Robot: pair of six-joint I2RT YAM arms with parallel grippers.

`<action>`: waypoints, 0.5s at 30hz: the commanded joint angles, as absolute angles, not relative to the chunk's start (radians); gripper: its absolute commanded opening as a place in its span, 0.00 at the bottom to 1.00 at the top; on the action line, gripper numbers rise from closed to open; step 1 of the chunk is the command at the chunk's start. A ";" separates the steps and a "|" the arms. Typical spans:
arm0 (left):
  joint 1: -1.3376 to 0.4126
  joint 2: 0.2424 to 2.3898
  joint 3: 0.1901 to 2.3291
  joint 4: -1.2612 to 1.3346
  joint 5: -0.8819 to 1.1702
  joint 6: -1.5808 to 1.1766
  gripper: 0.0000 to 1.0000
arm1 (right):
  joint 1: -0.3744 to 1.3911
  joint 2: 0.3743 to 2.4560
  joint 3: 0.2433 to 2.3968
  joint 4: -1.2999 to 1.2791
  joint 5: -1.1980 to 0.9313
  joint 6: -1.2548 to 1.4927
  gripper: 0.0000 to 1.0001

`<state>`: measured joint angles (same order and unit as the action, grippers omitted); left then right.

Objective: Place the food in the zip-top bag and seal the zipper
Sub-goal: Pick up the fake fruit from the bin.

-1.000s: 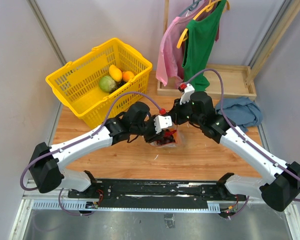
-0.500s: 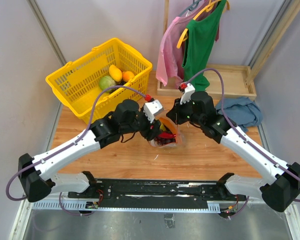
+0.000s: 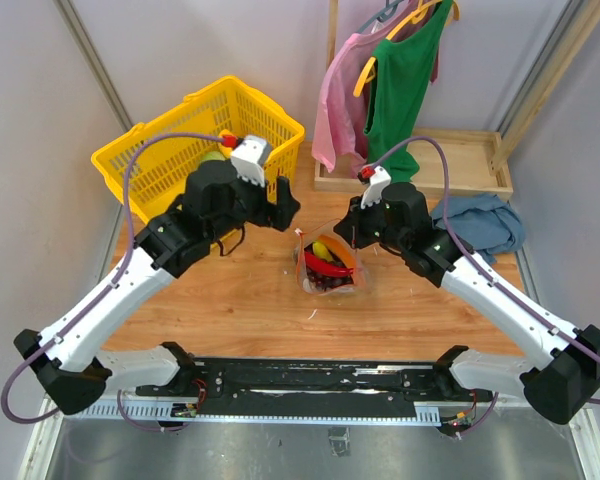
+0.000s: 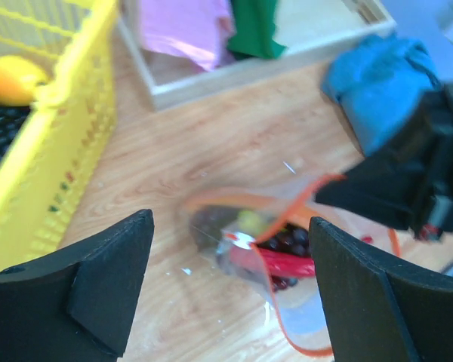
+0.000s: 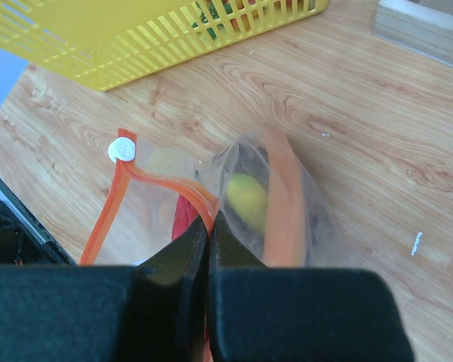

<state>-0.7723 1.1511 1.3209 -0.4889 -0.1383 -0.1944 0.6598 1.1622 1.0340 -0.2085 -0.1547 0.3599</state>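
The clear zip-top bag stands mid-table with its mouth open. Inside it are the dark purple grapes, the red chili piece and the small yellow piece. My right gripper is shut on the bag's red-orange zipper and holds that edge up; it shows in the top view at the bag's right. The white label sits at the strip's end. My left gripper is open and empty, raised up and left of the bag, which lies between its fingers in the left wrist view.
A yellow basket with more toy produce stands at the back left, close behind my left gripper. A wooden tray with hanging clothes is at the back right. A blue cloth lies beside my right arm.
My left gripper has let go at the bag, opened, and pulled back up and left toward the basket. The right gripper has stayed shut on the zipper.
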 commanded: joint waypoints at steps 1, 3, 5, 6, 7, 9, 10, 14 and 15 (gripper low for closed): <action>-0.634 1.182 1.380 -0.545 -0.121 -0.263 0.86 | 0.638 1.131 1.064 -0.204 -0.129 0.334 0.01; -0.562 1.201 1.407 -0.559 -0.079 -0.281 0.85 | 0.637 1.131 1.065 -0.204 -0.130 0.332 0.01; -0.488 1.230 1.442 -0.582 -0.032 -0.285 0.85 | 0.638 1.134 1.064 -0.208 -0.129 0.327 0.01; -0.449 1.249 1.463 -0.597 -0.025 -0.290 0.85 | 0.638 1.136 1.065 -0.209 -0.129 0.326 0.01; -0.413 1.270 1.482 -0.610 -0.018 -0.292 0.85 | 0.638 1.138 1.064 -0.209 -0.127 0.324 0.01; -0.336 1.313 1.513 -0.628 0.013 -0.302 0.85 | 0.638 1.141 1.062 -0.206 -0.128 0.323 0.01; -0.299 1.333 1.521 -0.627 0.045 -0.310 0.85 | 0.637 1.142 1.061 -0.203 -0.128 0.320 0.01; -0.161 1.406 1.524 -0.583 0.180 -0.356 0.83 | 0.638 1.144 1.060 -0.204 -0.127 0.311 0.01; -0.130 1.422 1.516 -0.560 0.224 -0.371 0.82 | 0.638 1.145 1.061 -0.204 -0.127 0.309 0.01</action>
